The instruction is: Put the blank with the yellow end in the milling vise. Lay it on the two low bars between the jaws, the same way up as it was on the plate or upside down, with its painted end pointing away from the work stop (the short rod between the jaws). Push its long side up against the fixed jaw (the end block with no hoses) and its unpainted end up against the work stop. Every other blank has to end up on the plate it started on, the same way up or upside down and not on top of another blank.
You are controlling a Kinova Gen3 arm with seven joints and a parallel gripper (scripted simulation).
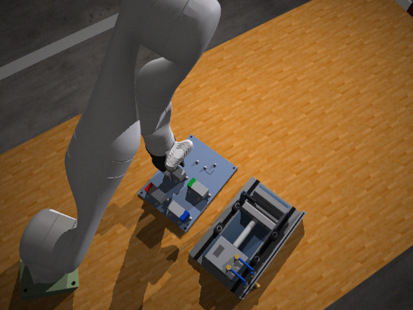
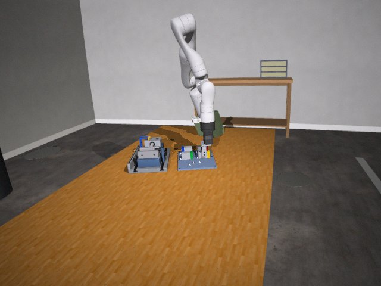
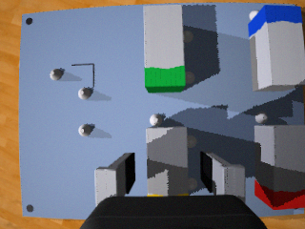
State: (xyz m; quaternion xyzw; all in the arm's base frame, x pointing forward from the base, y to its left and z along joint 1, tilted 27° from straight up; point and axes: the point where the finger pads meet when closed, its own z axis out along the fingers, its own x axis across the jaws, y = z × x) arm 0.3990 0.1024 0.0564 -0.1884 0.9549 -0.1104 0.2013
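The blank with the yellow end (image 1: pixel 179 174) (image 2: pixel 208 154) (image 3: pixel 167 155) lies on the blue plate (image 1: pixel 215 155) (image 2: pixel 196 166) (image 3: pixel 48 167). My gripper (image 1: pixel 176 169) (image 3: pixel 168 166) is open, with one finger on each long side of this blank and visible gaps on both sides in the wrist view. Most of the yellow end is hidden behind the gripper body there. The milling vise (image 1: pixel 200 248) (image 2: pixel 148 162) stands beside the plate. Its fixed jaw (image 1: pixel 270 201) is the end block without hoses. A short dark rod (image 1: pixel 249 197) shows near one end of the jaws. The low bars are hard to make out.
The green-ended blank (image 1: pixel 199 189) (image 3: pixel 164 38), blue-ended blank (image 1: pixel 177 208) (image 3: pixel 283 57) and red-ended blank (image 1: pixel 157 194) (image 3: pixel 281 148) lie separately on the plate. Small round pins (image 3: pixel 85 93) stick up from it. Blue hoses (image 1: pixel 246 263) rise from the vise's other end block.
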